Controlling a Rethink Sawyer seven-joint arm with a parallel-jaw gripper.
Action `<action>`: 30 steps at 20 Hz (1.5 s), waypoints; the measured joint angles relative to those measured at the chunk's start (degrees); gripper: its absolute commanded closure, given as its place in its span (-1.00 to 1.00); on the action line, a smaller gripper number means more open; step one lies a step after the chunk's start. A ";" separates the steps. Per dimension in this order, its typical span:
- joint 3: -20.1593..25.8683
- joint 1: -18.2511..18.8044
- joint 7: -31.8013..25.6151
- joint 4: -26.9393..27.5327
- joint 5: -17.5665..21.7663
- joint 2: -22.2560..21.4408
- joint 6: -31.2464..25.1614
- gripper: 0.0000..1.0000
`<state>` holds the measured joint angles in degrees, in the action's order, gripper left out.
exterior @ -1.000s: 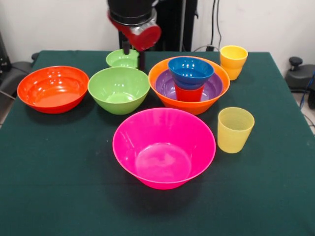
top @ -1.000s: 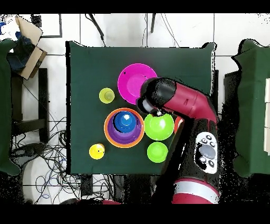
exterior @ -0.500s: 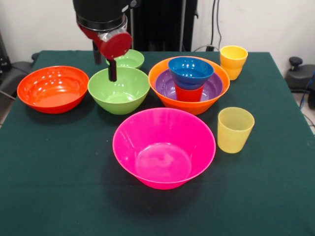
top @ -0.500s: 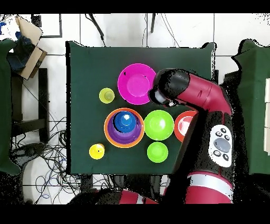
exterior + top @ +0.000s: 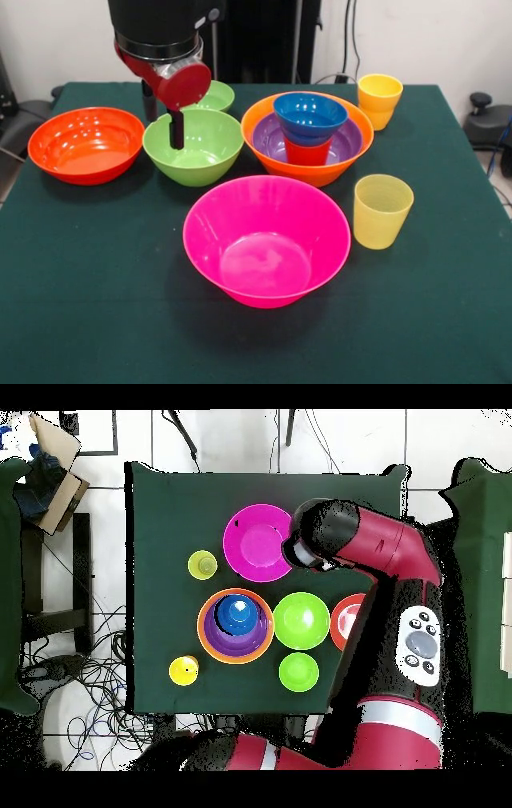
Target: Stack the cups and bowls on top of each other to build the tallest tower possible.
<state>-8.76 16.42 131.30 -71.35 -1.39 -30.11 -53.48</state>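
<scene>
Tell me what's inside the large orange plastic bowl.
The large orange plastic bowl holds a shallow purple bowl. In that stands a red-orange cup, with a small blue bowl resting on top. The cup's rim and the purple bowl's floor are covered.

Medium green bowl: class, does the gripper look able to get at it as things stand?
Probably yes. The gripper hangs well above the table, in front of the medium green bowl, which sits empty and uncovered, with nothing between them.
</scene>
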 measured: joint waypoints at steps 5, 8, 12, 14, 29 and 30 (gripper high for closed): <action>1.01 0.36 0.00 1.10 0.04 0.88 0.01 -1.00; 1.43 0.49 0.00 1.10 0.05 0.99 0.00 -1.00; 2.02 0.53 0.00 1.10 0.05 1.17 0.01 -1.00; 2.14 0.54 0.00 1.10 0.05 1.25 0.01 -1.00; 2.60 1.00 0.00 1.05 0.05 1.84 1.60 -1.00; 2.59 1.00 0.00 1.00 0.06 1.84 2.11 -1.00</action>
<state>-6.17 17.42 131.30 -70.36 -1.33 -28.28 -51.36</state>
